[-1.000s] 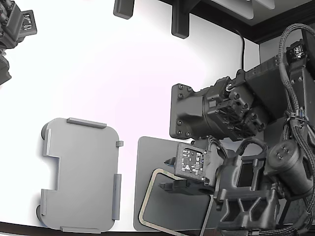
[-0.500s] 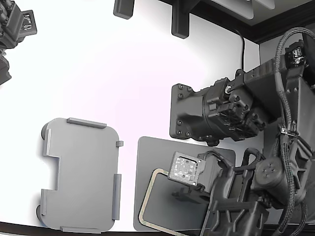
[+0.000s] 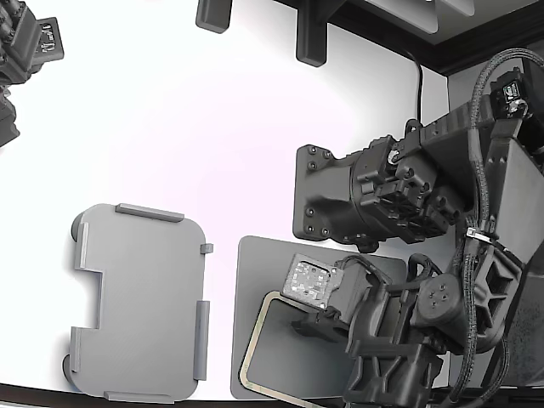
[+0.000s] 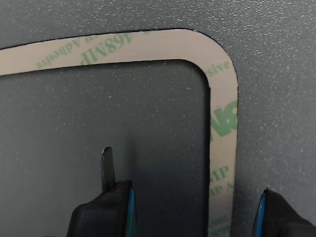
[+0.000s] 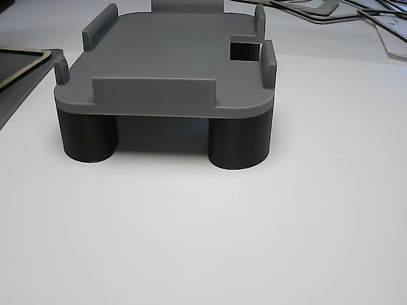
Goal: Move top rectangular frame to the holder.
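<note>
The top rectangular frame [image 3: 252, 340] is a thin cream-tan outline lying flat on the dark grey pad [image 3: 255, 259] at the bottom middle of the exterior view. In the wrist view its rounded corner and one side strip [image 4: 223, 123] show green print. My gripper [image 3: 308, 327] hovers just over the frame's inner area. It is open [image 4: 190, 197], and its two fingers [image 4: 107, 170] straddle the frame's side strip without holding it. The holder [image 3: 140, 302], a light grey tray with edge tabs and a notch, stands empty to the exterior view's left. It also shows in the other view [image 5: 172, 57].
A large black block of machinery [image 3: 365, 200] sits just behind the pad. Part of a second arm [image 3: 25, 51] is at the exterior view's top left. Two dark posts [image 3: 310, 38] stand at the far edge. Loose frames [image 5: 375, 19] lie behind the holder.
My wrist has tilted and shifted slightly to the exterior view's left over the frame, and the arm's elbow has swung. The frame, pad and holder have not moved.
</note>
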You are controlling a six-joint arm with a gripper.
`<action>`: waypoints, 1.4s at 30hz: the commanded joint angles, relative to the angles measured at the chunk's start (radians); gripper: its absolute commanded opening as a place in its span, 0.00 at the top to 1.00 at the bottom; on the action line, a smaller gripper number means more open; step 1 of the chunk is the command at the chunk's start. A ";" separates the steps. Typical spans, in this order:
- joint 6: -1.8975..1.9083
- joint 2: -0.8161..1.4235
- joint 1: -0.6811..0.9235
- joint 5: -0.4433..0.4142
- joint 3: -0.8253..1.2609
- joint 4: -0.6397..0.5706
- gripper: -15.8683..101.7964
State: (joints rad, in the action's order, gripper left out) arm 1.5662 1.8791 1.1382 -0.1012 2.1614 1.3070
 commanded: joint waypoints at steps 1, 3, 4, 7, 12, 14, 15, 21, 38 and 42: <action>0.005 0.037 -0.009 -0.006 0.008 -0.018 0.02; 0.005 0.051 -0.009 -0.009 0.018 -0.020 0.02; 0.005 0.055 -0.009 -0.009 0.023 -0.020 0.02; 0.008 0.060 -0.009 -0.011 0.035 -0.021 0.09; 0.011 0.048 -0.012 -0.015 0.048 -0.035 0.18; 0.012 0.043 -0.012 -0.015 0.046 -0.037 0.19; 0.012 0.043 -0.012 -0.015 0.046 -0.037 0.20; 0.017 0.049 -0.012 -0.002 0.061 -0.043 0.25; 0.008 0.049 -0.020 0.005 0.101 -0.058 0.41; 0.003 0.049 -0.025 0.014 0.104 -0.057 0.75</action>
State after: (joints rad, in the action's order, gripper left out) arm 1.5693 1.9113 1.1351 -0.0951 2.2764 1.2579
